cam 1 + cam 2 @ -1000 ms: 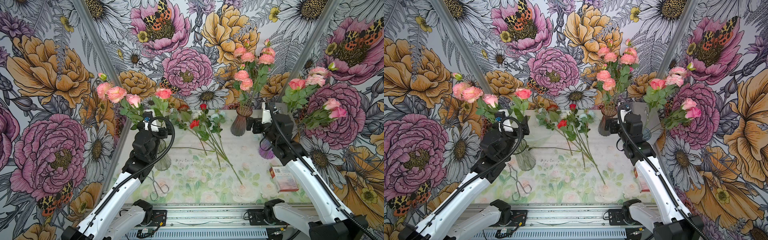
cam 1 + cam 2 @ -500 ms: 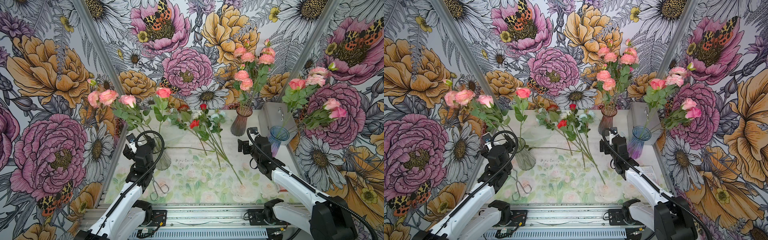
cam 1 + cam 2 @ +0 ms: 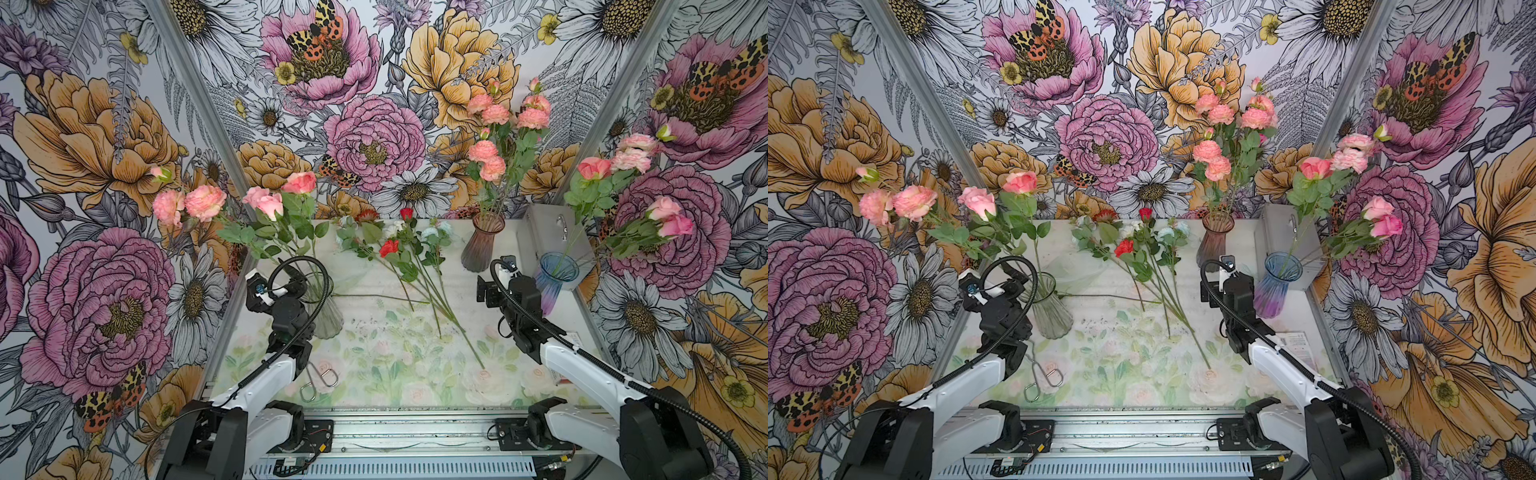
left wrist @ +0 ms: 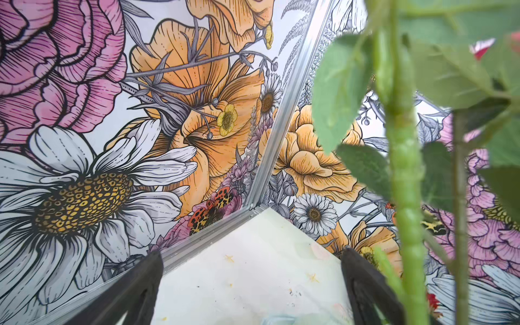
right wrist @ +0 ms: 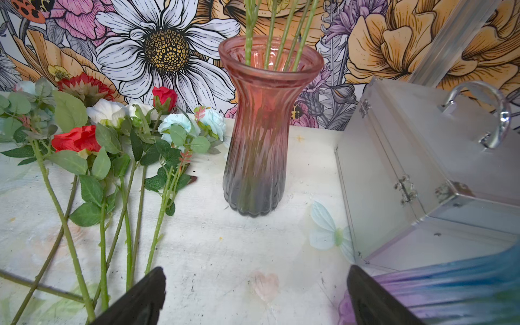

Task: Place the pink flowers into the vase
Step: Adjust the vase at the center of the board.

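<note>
**Two-arm flower bench, seen from above and from each wrist.**

The pink flowers (image 3: 203, 201) stand in three bunches, each with its stems in a vase.
- One bunch is in the clear vase (image 3: 1052, 316) near the left edge of the tabletop (image 3: 374, 374) and leans out over that edge.
- A second bunch rises upright from the rose-tinted vase (image 3: 482, 245) near the rear edge, right of centre.
- A third leans out over the right edge from the blue vase (image 3: 557, 278). This vase stands near that edge, in front of a silver case (image 3: 552, 232) at the rear right corner.

**Left gripper** (image 4: 252, 253): the jaws are spread wide over bare tabletop and point toward the rear left corner. It sits just beside the clear vase, on the side nearer the left edge. Thick green stems (image 4: 405, 197) of that bunch pass close by one finger (image 4: 365, 287), outside the gap. Whether they touch it cannot be told.

**Right gripper** (image 5: 256, 268): the jaws are likewise spread wide and grip nothing, well above the tabletop. It faces the rose-tinted vase and is apart from it. The blue vase is just beside one finger (image 5: 374, 298), outside the gap.

The red, white and pale blue flowers (image 3: 388, 248) lie flat at the rear centre, between the two arms, with their stems fanning toward the front edge. The scissors (image 3: 320, 378) lie near the front left corner.
</note>
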`<control>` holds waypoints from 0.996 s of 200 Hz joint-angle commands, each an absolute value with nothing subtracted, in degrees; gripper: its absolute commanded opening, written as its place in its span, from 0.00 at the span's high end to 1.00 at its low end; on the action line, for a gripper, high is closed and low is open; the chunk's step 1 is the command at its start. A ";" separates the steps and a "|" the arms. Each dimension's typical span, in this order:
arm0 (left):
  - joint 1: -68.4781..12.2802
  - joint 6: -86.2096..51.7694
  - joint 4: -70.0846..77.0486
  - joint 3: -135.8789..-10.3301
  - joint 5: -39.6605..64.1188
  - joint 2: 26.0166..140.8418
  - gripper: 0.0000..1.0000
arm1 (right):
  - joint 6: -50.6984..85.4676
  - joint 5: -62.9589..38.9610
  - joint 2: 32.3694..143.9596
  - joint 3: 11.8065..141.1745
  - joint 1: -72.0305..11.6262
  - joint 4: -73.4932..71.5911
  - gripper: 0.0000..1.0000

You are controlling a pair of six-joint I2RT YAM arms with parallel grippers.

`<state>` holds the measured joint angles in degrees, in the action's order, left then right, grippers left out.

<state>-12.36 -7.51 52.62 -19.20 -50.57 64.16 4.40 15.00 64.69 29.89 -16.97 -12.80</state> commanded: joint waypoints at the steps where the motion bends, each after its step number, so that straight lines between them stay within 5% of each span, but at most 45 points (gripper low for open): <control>1: -13.46 -3.25 46.70 -14.70 -48.13 69.96 0.01 | 3.58 15.47 65.56 30.06 -17.36 -14.81 0.01; 93: -19.40 -3.91 43.74 -12.76 -52.04 65.43 0.02 | 4.76 6.85 71.29 33.75 -18.44 -13.45 0.01; 199: -16.68 0.63 43.70 -11.91 -46.99 56.78 0.01 | 1.75 12.20 72.28 33.65 -18.79 -16.90 0.00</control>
